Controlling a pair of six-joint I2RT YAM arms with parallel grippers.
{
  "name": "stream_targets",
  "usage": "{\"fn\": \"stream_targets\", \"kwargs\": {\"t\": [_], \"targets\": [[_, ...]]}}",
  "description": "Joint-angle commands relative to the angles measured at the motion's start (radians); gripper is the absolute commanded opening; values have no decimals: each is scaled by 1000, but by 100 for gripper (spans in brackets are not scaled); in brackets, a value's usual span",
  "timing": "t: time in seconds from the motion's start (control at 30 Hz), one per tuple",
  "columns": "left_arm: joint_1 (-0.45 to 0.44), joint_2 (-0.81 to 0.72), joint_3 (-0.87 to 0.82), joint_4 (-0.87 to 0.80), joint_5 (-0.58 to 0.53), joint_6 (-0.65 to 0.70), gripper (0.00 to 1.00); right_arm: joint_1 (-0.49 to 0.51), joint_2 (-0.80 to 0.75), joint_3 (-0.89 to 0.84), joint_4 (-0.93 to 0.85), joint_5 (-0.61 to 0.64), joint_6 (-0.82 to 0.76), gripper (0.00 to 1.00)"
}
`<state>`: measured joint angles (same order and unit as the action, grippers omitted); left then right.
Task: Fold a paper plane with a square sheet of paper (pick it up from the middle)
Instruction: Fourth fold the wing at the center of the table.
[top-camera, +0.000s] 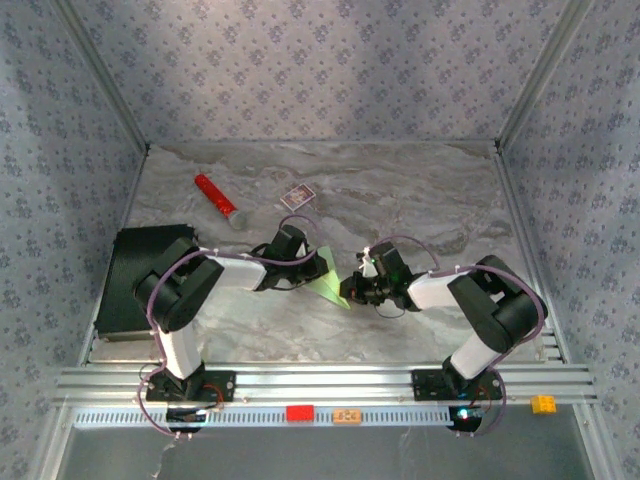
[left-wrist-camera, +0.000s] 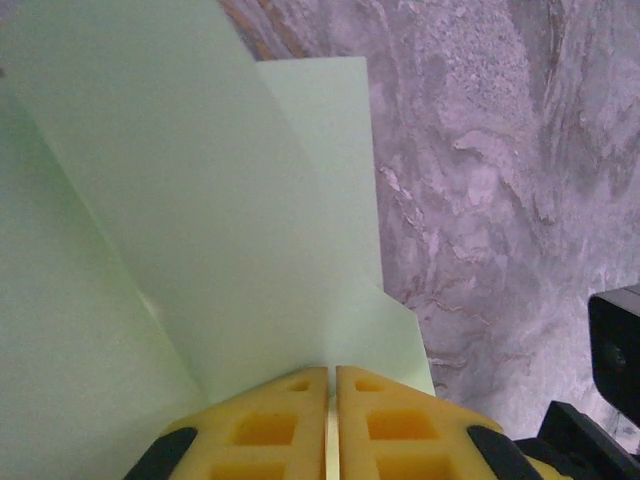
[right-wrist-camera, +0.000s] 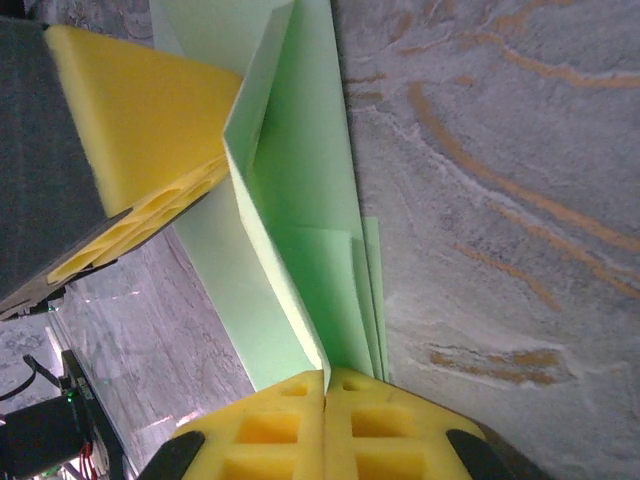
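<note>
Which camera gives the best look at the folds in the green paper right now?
Right wrist view: the green paper sits close, its creases and stacked layer edges plain. The left wrist view shows broad overlapping flaps, few edges. The top external view shows it as a small green wedge, too far for detail.

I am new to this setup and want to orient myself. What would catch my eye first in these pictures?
First comes the pale green paper, partly folded, held between the two arms in the middle of the table. The left gripper and the right gripper each pinch it, yellow fingers shut on an edge. Further back on the marbled table lie a red cylinder and a small card box.
</note>
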<state>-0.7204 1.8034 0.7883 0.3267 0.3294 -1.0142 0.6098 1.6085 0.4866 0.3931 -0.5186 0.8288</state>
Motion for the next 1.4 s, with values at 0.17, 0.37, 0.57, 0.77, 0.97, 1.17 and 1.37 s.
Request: {"fn": "stream_targets", "kwargs": {"t": [0.17,0.37,0.57,0.77,0.97,1.17,1.37], "targets": [[-10,36,27,-2,26,22,9,-1,44,-34,-65,29,24,5],[-10,78,43,-37,27,8,8,-1,30,-34,-63,26,21,8],[-11,81,37,-51,25,11,7,-1,8,-19,-81,26,15,12],[-10,58,34,-58,27,20,7,-5,-23,2,-112,26,-5,15],[-11,22,23,-57,30,24,7,-12,-45,38,-121,27,-23,18],[-11,7,12,-44,30,17,7,-13,-26,83,-117,19,-28,20],[-12,-8,5,-39,27,13,7,-13,19,98,-97,-9,-17,20]]}}
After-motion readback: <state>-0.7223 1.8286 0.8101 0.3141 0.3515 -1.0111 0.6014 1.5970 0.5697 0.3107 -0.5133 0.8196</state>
